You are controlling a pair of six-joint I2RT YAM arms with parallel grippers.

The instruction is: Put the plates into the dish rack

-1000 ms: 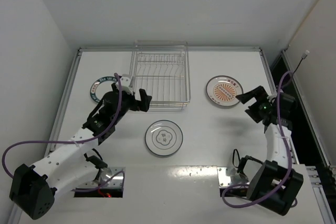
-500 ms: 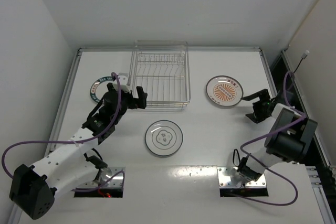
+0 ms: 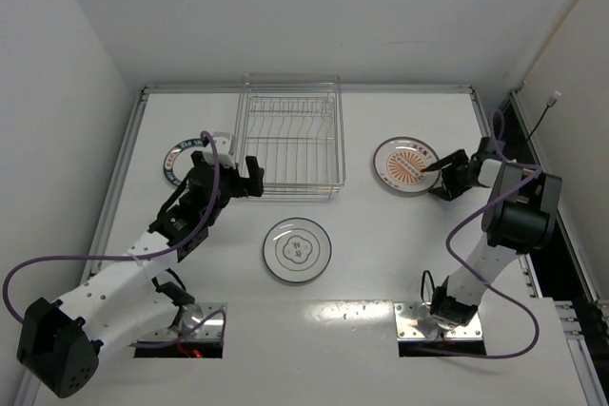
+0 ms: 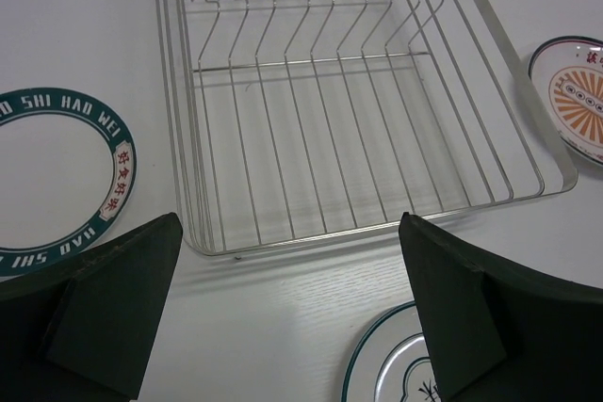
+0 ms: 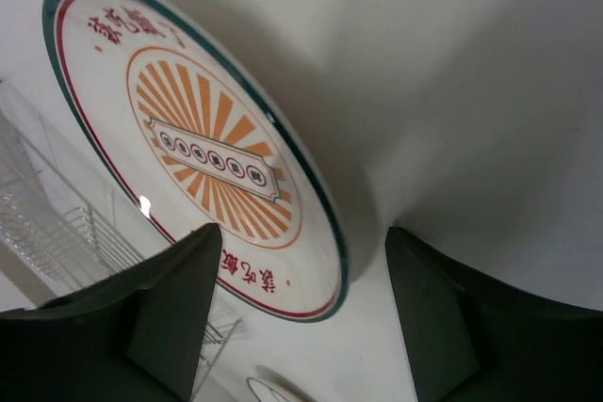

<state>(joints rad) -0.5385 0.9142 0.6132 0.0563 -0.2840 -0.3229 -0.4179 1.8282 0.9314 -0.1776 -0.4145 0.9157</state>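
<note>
- A white tabletop (image 3: 381,235) showed a faint wood grain.
- A grey metal rail (image 3: 121,178) ran along the tabletop's left edge.
- Plain white walls (image 3: 285,16) rose behind the tabletop's far edge.
- A white plug (image 3: 554,97) on a thin cable sat beyond the tabletop's right edge.

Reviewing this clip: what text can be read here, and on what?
"SHI HAO WEI": green-ringed plate, beside Chinese characters too small to read.
Red rim characters and centre banner on the orange sunburst plate: too blurred to read.
Nothing legible on the centre plate.
</note>
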